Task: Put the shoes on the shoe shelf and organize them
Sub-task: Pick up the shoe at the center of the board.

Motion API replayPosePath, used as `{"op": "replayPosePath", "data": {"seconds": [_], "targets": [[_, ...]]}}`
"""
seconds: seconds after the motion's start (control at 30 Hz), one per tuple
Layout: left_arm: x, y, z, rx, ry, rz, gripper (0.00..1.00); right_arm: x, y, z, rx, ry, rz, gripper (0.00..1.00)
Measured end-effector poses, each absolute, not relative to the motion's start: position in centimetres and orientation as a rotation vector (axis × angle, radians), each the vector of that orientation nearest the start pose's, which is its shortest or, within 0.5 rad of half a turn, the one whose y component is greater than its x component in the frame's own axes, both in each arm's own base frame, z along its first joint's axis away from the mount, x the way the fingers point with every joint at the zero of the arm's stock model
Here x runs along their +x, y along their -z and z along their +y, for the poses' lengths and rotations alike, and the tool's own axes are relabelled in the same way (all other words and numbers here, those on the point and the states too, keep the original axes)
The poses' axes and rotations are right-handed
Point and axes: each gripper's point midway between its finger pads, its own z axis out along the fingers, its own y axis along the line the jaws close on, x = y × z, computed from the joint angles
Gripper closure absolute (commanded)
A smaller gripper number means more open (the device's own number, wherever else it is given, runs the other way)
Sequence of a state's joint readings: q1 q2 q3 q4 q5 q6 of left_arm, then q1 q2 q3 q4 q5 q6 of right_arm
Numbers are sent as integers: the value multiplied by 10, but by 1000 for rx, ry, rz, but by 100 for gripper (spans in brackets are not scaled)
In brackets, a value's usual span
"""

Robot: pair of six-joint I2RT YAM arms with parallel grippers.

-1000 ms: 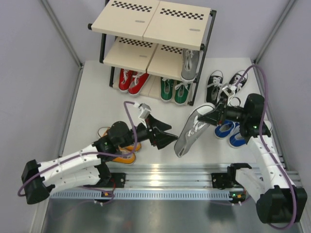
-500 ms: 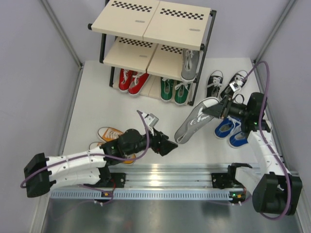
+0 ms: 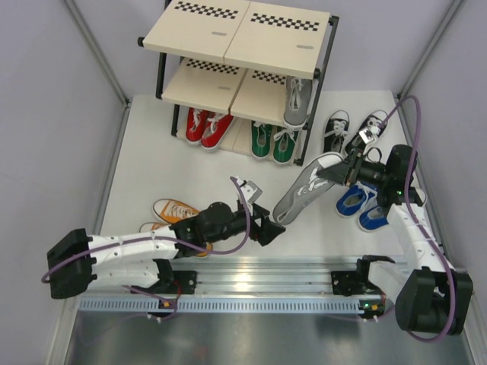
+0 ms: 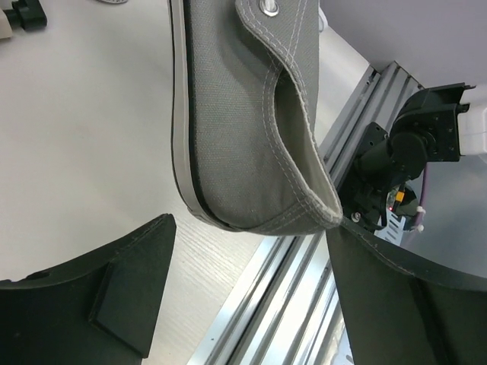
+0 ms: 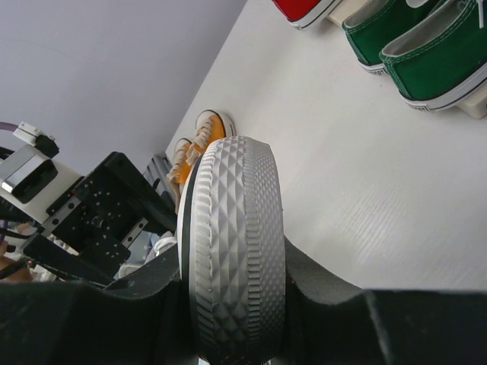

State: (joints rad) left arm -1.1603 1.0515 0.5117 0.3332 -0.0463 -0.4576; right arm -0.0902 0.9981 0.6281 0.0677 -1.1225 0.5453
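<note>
The right end effector [image 3: 344, 173] is clenched across the toe end of the grey canvas sneaker with white sole [image 3: 303, 195], holding it tilted. The heel sits just ahead of the left end effector [image 3: 271, 228], whose jaws are spread and empty. This is likely a handover, so close squarely on the heel first. A white surface [image 3: 152, 167] lies below. The beige-and-black three-tier shelf [image 3: 243, 46] stands well beyond, with pale walls [image 3: 46, 114] flanking.

The right gripper [image 3: 340, 174] grips a grey shoe [image 3: 303, 196] at its front end. The shoe lies slanted between both arms, and its heel is just beside the left gripper [image 3: 272, 226]. Another grey sneaker [image 3: 297, 99] sits at the right end of the shoe shelf's [image 3: 243, 34] middle level.
</note>
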Motion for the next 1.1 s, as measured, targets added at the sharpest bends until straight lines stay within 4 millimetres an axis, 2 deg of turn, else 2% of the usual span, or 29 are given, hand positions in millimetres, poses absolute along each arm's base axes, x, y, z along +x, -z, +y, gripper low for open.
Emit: {"op": "replayPosePath", "data": {"seconds": [0.2,0.3,0.43,0.63,0.77,1.1], "targets": [[142,-162,-353,624,1086,1857,11,255,-232,146,-215,-1363,1888,100],[145,-161,-355,592,1091,1868,10,255,-232,146,-206,-1371,1885,100],[147,-175,-359,516,1149,1837,4,256,-237,144,-192,-1388,1868,100],[145,-189,-363,425,1257,1809,4,254,-245,145,-191,-1424,1844,100],[147,-206,-366,333,1346,1770,4,251,-248,147,-207,-1443,1831,100],[153,-233,-351,141,1466,1700,6,244,-256,149,-251,-1475,1801,100]]}}
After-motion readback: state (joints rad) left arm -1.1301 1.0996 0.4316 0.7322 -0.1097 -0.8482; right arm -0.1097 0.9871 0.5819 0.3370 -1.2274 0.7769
